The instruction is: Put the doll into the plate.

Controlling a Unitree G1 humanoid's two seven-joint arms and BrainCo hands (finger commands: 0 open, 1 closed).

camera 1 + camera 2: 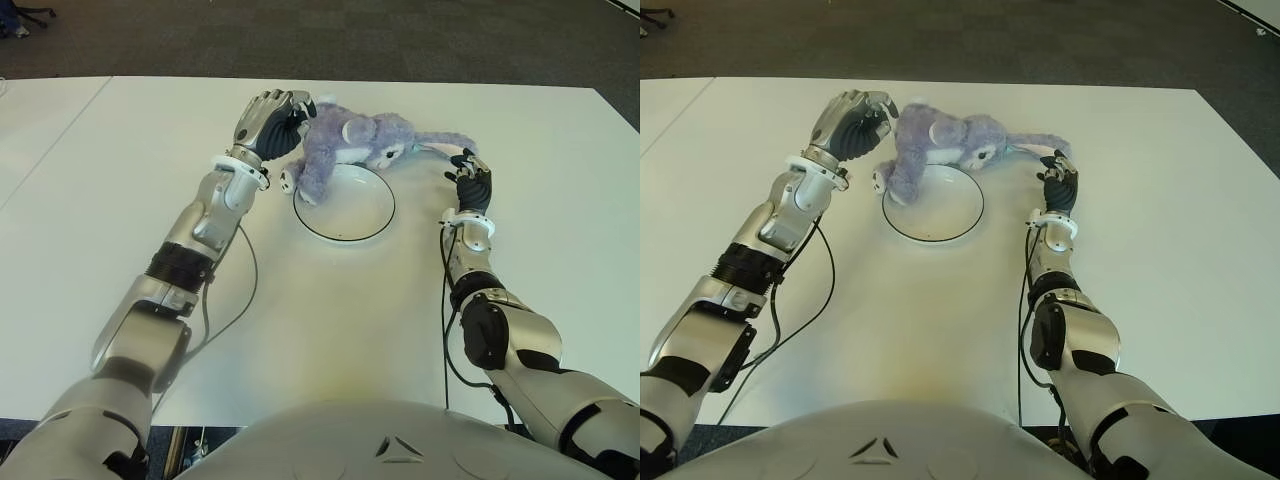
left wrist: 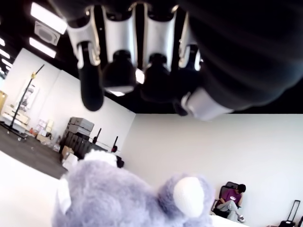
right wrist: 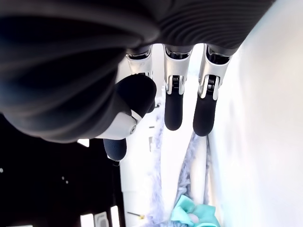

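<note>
Doll [image 1: 345, 143] lies across plate [image 1: 362, 228] far rim, mostly outside. Left hand [image 1: 268, 120] empty, fingers loosely curled, beside its left end; right hand [image 1: 471, 180] relaxed, empty, near ears. Advise both closing, then drawing nearward.

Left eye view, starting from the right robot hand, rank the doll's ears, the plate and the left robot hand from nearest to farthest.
Measured from the right robot hand:
1. Doll's ears, just beyond its fingertips, on the robot's right.
2. Plate, in the middle, between the two arms.
3. Left robot hand, across the plate on the robot's left, at the doll's body.
</note>
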